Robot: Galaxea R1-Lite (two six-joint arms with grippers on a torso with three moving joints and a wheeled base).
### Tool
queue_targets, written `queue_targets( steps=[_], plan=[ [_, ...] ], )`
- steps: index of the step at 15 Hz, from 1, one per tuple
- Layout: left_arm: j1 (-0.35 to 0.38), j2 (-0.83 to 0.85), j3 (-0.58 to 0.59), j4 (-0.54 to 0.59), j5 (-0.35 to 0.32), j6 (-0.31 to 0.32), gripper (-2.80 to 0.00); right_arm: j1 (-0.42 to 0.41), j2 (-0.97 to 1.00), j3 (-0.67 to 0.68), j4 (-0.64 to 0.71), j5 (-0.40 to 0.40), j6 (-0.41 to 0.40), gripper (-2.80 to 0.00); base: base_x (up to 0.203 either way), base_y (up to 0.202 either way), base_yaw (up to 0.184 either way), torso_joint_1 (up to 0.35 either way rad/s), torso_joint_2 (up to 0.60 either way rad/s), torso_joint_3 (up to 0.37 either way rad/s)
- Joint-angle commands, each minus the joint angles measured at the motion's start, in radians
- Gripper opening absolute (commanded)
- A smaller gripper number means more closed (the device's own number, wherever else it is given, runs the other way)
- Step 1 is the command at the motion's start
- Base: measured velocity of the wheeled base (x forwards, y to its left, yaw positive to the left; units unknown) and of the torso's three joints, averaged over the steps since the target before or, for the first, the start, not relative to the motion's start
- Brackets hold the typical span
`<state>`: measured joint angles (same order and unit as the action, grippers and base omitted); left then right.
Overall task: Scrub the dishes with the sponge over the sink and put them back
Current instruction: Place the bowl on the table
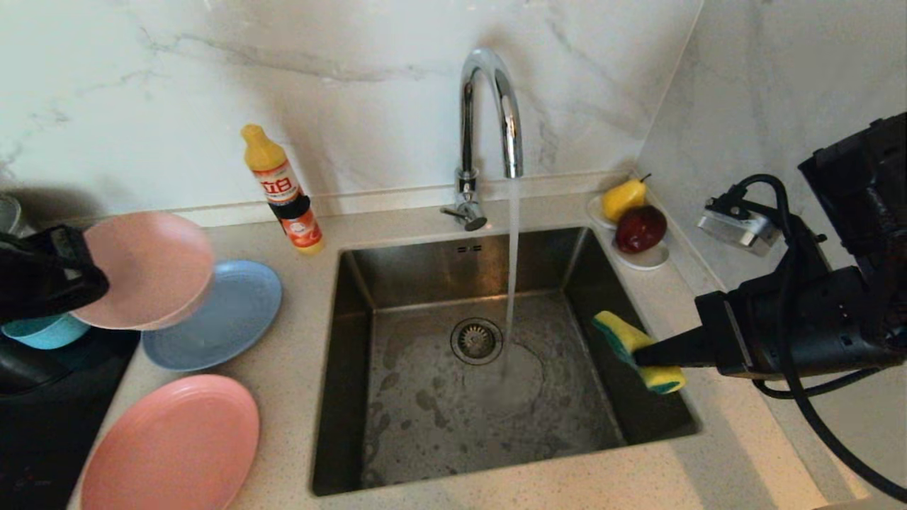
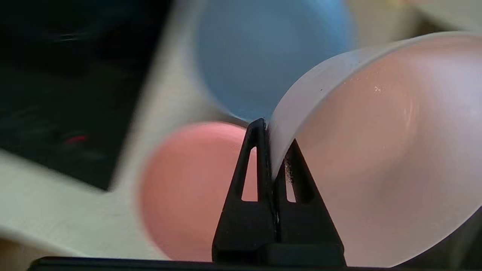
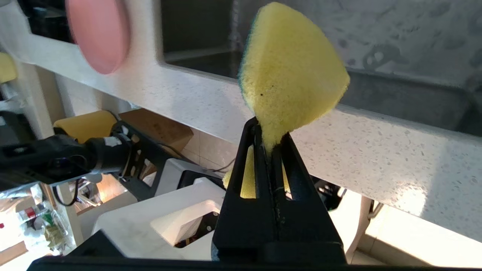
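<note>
My left gripper (image 1: pixel 99 283) (image 2: pixel 273 139) is shut on the rim of the pale pink bowl (image 1: pixel 145 269) (image 2: pixel 376 150). It holds the bowl tilted in the air over the counter, left of the sink (image 1: pixel 354 319). Beneath it lie the grey-blue plate (image 1: pixel 227 319) (image 2: pixel 263 56) and the pink plate (image 1: pixel 173 446) (image 2: pixel 188 188). The teal bowl (image 1: pixel 42 329) peeks out under the left arm. My right gripper (image 1: pixel 645 354) (image 3: pixel 269 131) is shut on the yellow-green sponge (image 1: pixel 623 340) (image 3: pixel 290 71), over the sink's right edge.
Water runs from the chrome faucet (image 1: pixel 489 106) into the basin near the drain (image 1: pixel 476 340). A dish soap bottle (image 1: pixel 283 191) stands behind the plates. A white fruit dish (image 1: pixel 648 258) with a pear and an apple sits at the back right corner. A black cooktop (image 1: pixel 42 425) lies far left.
</note>
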<state>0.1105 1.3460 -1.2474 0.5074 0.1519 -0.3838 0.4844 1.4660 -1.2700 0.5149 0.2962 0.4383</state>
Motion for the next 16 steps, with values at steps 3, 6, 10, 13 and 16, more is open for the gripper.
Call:
queue_targets(
  steps=[3, 6, 10, 13, 16],
  plan=[
    [0.359, 0.006, -0.001, 0.000, -0.059, -0.027, -2.80, -0.026, 0.025, 0.037, 0.003, 0.004, 0.000, -2.80, 0.000, 0.000, 0.000, 0.000, 0.00, 0.000],
    [0.537, 0.039, 0.032, -0.013, -0.172, -0.043, -2.80, -0.026, 0.036, 0.016, 0.002, 0.006, 0.000, -2.80, 0.000, 0.000, 0.000, 0.000, 0.00, 0.000],
    [0.694, 0.120, 0.140, -0.080, -0.261, -0.040, -2.80, -0.026, 0.065, 0.012, 0.002, 0.005, 0.002, -2.80, 0.000, 0.000, 0.000, 0.000, 0.00, 0.000],
    [0.765, 0.209, 0.204, -0.127, -0.283, -0.026, -2.80, -0.026, 0.062, 0.026, 0.002, 0.003, 0.002, -2.80, 0.000, 0.000, 0.000, 0.000, 0.00, 0.000],
    [0.833, 0.284, 0.215, -0.134, -0.294, -0.020, -2.80, -0.027, 0.065, 0.025, 0.002, 0.003, 0.002, -2.80, 0.000, 0.000, 0.000, 0.000, 0.00, 0.000]
  ],
)
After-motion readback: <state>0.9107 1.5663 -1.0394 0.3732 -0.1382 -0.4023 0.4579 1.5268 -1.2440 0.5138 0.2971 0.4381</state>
